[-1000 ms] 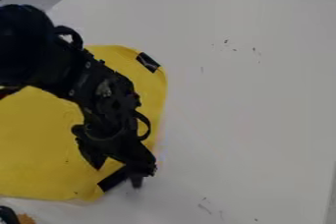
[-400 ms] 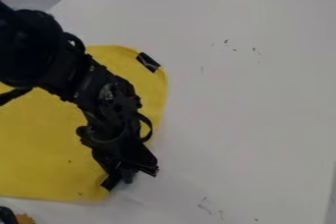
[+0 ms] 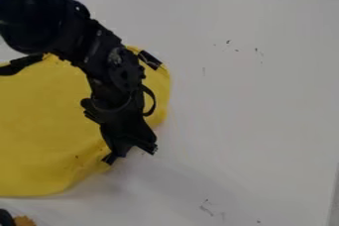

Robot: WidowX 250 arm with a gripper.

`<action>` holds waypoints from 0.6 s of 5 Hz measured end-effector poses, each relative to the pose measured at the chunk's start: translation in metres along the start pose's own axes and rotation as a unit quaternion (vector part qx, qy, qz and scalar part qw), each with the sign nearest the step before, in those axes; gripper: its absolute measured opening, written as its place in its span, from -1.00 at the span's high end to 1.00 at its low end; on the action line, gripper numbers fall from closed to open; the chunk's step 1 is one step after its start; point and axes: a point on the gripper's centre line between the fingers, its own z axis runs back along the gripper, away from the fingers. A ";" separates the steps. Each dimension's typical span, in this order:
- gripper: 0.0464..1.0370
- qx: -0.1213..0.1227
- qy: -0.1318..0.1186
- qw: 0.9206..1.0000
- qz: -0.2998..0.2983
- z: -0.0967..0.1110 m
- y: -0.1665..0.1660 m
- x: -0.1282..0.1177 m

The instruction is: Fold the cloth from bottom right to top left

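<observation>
**Cloth Corner Held in Hand at Near Right**

The robot arm (image 3: pixel 99 46) enters from the far left and extends toward the near right, passing over the cloth (image 3: pixel 46 126). A black cable (image 3: pixel 154 102) forms a loop along the right side of the arm, just above the hand.

The hand (image 3: pixel 130 151) points down at the near right corner of the cloth. State of the hand: closed on that corner. The exact contact between fingers and fabric is partly hidden by the hand itself.

The cloth is yellow and lies on the left part of the white tabletop (image 3: pixel 258 116). Its left side runs out of view. The near right corner carries a black strip (image 3: pixel 108 158), located at the lower left of the hand. From this corner, the near edge of the cloth curves toward the near left. A second black strip (image 3: pixel 149 60) crosses the far right corner, to the right of the arm. The main area of the cloth is spread out and unfolded.

A soft shadow falls on the tabletop beside the near edge of the cloth. Small dark marks are present at the far right and the near right of the tabletop. An orange-brown item (image 3: pixel 25 221) sits at the near left, beside a black item (image 3: pixel 6 217); both are cut off by the view, and neither can be identified.
</observation>
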 end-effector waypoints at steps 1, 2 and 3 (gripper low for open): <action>0.96 -0.008 0.039 0.998 -0.058 0.014 0.023 0.033; 0.96 -0.009 0.045 0.994 -0.096 0.014 0.065 0.056; 0.96 -0.015 0.038 0.994 -0.102 -0.003 0.107 0.061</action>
